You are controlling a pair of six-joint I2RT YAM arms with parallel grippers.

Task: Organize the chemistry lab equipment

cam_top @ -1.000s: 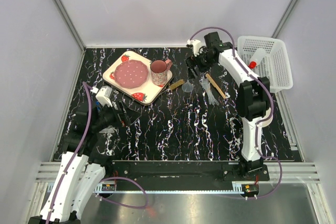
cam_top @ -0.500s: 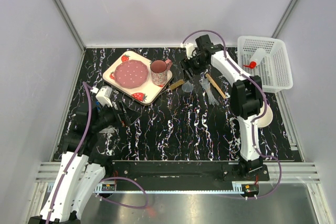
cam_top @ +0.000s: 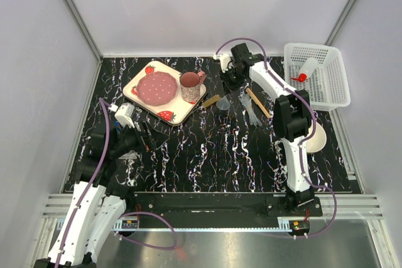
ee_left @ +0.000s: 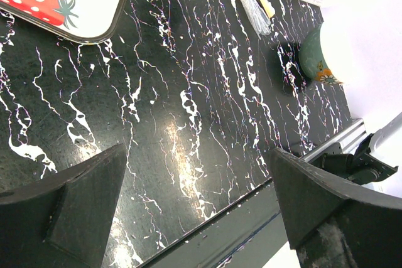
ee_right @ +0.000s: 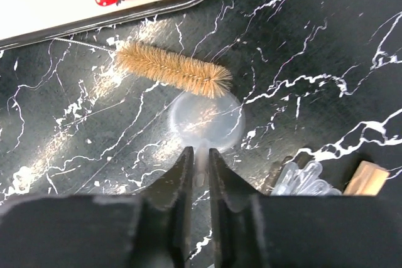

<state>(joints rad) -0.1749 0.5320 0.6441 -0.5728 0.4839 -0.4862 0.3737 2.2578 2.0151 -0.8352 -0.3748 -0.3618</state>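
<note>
clear funnel (ee_right: 205, 116) pinched by its stem in the right gripper (ee_right: 200, 161), bristle brush (ee_right: 173, 70) laid just left of it, left gripper (ee_left: 201, 199) held wide open near the strawberry-print tray (ee_left: 63, 4)

Table (cam_top: 207, 149): black, white marble veining. Tray (cam_top: 133, 87): cream, red strawberry print. Plate (cam_top: 157, 88): pink. Brush (ee_right: 173, 69): tan bristles. Funnel (ee_right: 205, 116): clear. Basket (cam_top: 336, 86): white.

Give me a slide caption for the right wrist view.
Right gripper pinches the clear funnel by its stem, bristle brush alongside.
</note>
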